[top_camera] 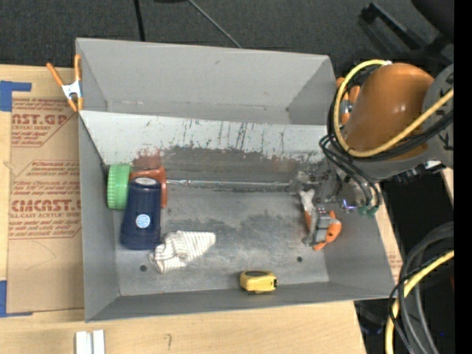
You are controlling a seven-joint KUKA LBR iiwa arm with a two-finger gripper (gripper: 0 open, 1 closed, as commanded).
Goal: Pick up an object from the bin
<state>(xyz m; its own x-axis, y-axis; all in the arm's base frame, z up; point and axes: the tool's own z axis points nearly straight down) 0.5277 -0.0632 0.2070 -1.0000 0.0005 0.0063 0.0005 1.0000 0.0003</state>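
My gripper (316,211) hangs low over the right end of the bin floor, under the arm's orange dome. Right beneath it lies a small orange and grey thing (327,233), close against the gripper's lower end; whether it is gripped or only touched cannot be made out. A small yellow tape measure (257,281) lies near the front wall, to the left of the gripper and apart from it.
At the left end stand a dark blue container (141,212) with a white label, a green round lid (116,187) and an orange thing (153,178) behind them. A crumpled white cloth (182,247) lies in front of the blue container.
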